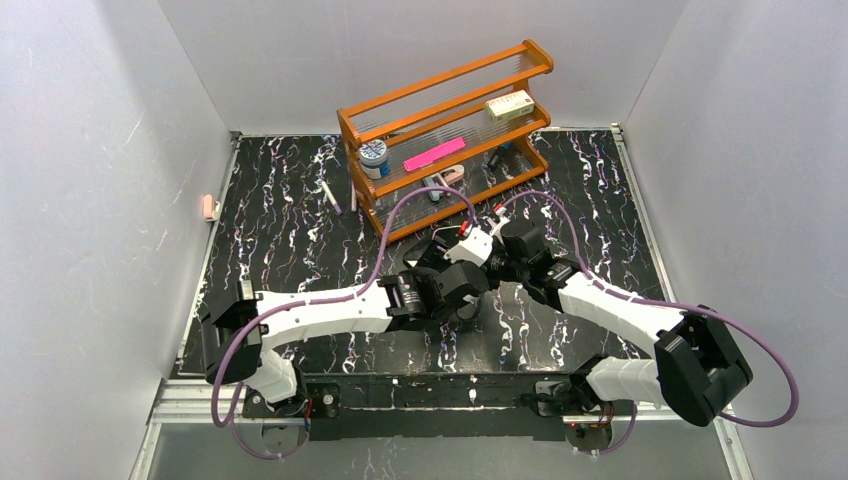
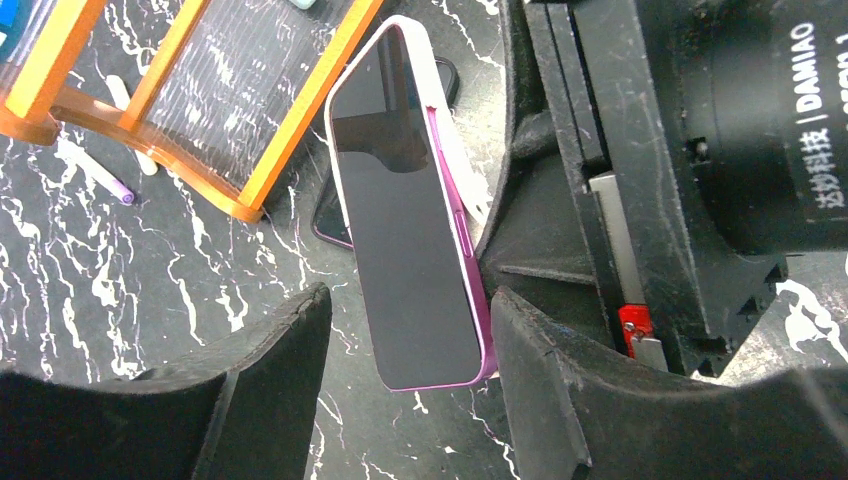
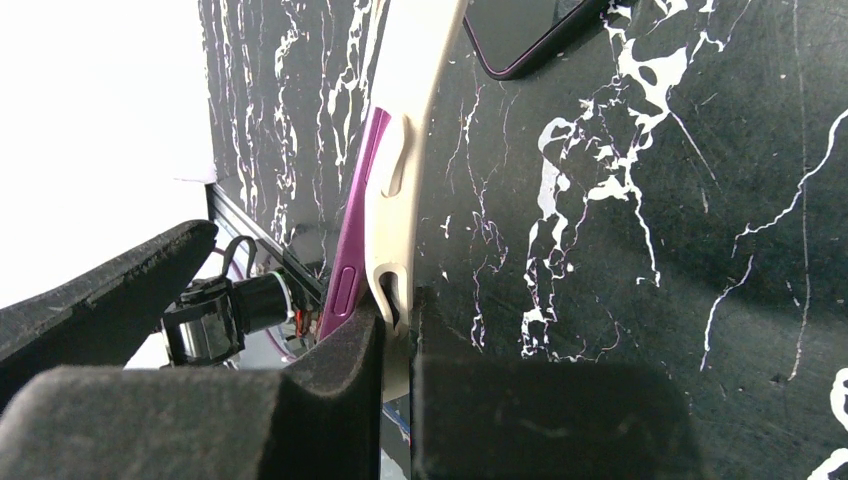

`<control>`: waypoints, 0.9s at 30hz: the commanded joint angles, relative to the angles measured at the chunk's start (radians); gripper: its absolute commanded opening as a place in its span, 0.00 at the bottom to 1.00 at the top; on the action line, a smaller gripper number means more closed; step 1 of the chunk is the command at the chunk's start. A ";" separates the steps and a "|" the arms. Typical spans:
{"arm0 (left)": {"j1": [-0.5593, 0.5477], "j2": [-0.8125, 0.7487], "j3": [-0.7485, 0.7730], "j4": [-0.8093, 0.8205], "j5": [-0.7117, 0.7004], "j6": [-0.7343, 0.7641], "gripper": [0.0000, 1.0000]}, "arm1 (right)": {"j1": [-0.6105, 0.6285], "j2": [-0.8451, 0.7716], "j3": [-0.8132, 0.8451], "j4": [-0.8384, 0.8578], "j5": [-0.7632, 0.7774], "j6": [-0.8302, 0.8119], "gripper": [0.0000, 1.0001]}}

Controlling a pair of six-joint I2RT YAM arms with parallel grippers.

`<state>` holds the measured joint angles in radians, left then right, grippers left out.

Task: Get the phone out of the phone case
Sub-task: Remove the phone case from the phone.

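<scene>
The phone [image 2: 400, 200] has a dark screen and a purple rim and is held tilted above the table. Its cream case [image 2: 452, 150] is peeled off along the right side. My right gripper [image 3: 398, 310] is shut on the edge of the case [image 3: 415, 90], with the phone's purple side [image 3: 355, 220] just left of it. My left gripper [image 2: 410, 298] is open and straddles the phone's lower end. Its right finger [image 2: 540, 380] touches the purple rim; the left finger [image 2: 270, 370] stands apart. Both grippers meet at the table's middle [image 1: 485, 272].
An orange rack [image 1: 445, 130] with small items stands at the back, close behind the phone in the left wrist view [image 2: 290, 120]. A second dark device [image 3: 525, 35] lies flat on the marbled table under the held phone. A white pen [image 1: 330, 195] lies left of the rack.
</scene>
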<state>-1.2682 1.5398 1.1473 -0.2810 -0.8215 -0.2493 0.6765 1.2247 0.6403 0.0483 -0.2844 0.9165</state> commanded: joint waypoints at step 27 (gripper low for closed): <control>0.001 -0.232 -0.151 0.018 0.137 0.094 0.72 | 0.002 -0.124 -0.002 0.162 0.062 0.119 0.01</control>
<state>-1.2728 1.3876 1.0241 -0.2626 -0.7212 -0.1925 0.6834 1.1515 0.6094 0.0898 -0.2409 1.0164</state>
